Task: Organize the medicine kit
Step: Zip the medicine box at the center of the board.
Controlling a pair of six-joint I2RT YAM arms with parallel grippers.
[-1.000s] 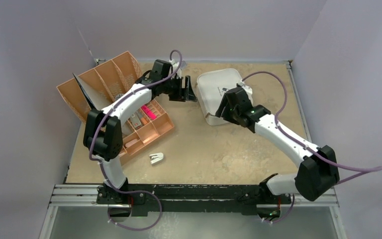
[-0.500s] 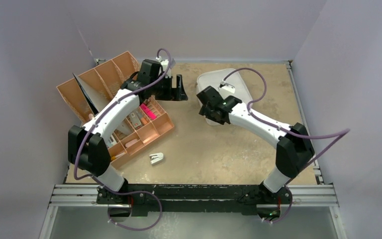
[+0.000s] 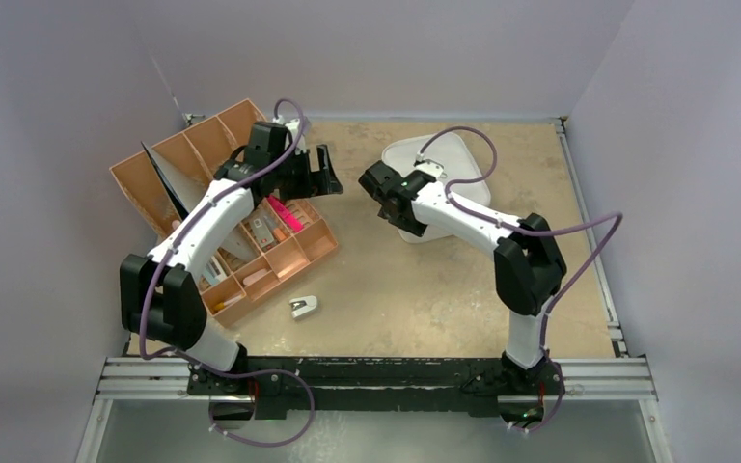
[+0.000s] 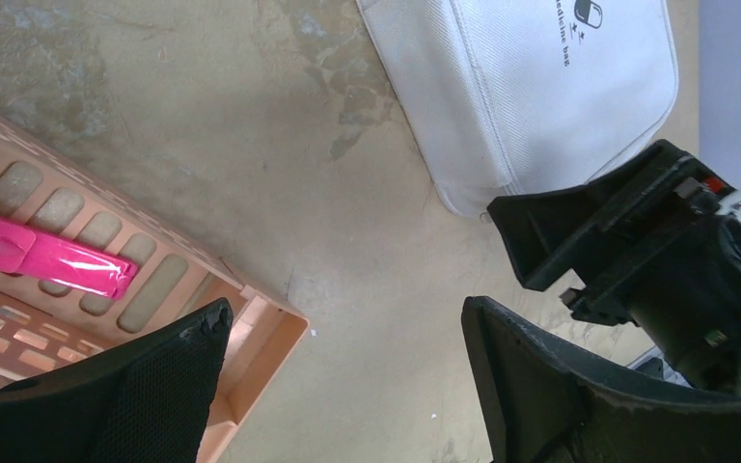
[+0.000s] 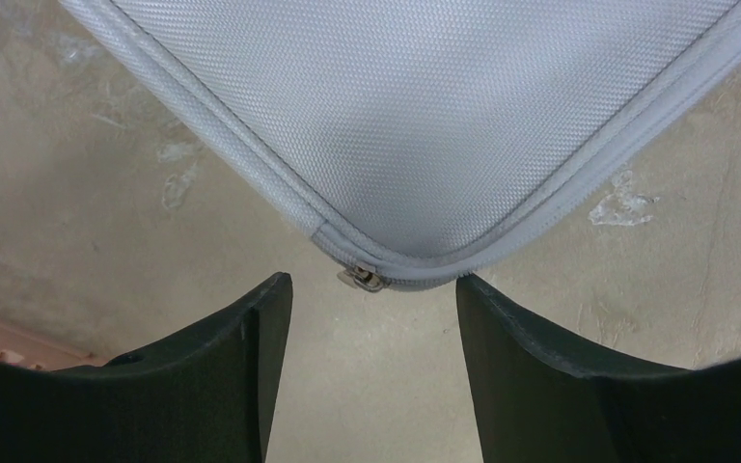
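The medicine kit (image 3: 465,157), a light grey zip case, lies closed at the back centre-right of the table. In the left wrist view its lid (image 4: 531,87) shows a small dark logo (image 4: 579,17). My right gripper (image 3: 378,185) is open and empty at the kit's near-left corner. In the right wrist view the kit's rounded corner (image 5: 425,125) fills the top, and the metal zipper pull (image 5: 362,280) sits between the tips of the right gripper (image 5: 371,289), untouched. My left gripper (image 3: 326,176) is open and empty, left of the kit, over bare table (image 4: 343,318) beside a tray corner.
Tan-orange divided organizer trays (image 3: 301,253) lie at the left, one tilted up behind (image 3: 203,154), holding a pink item (image 3: 289,217) and small packets. A small white object (image 3: 302,307) lies on the table near the front. The right gripper (image 4: 637,241) is close to my left fingers.
My right gripper moved left from over the kit's front edge to its near-left corner. My left gripper drew back left, away from the kit toward the trays.
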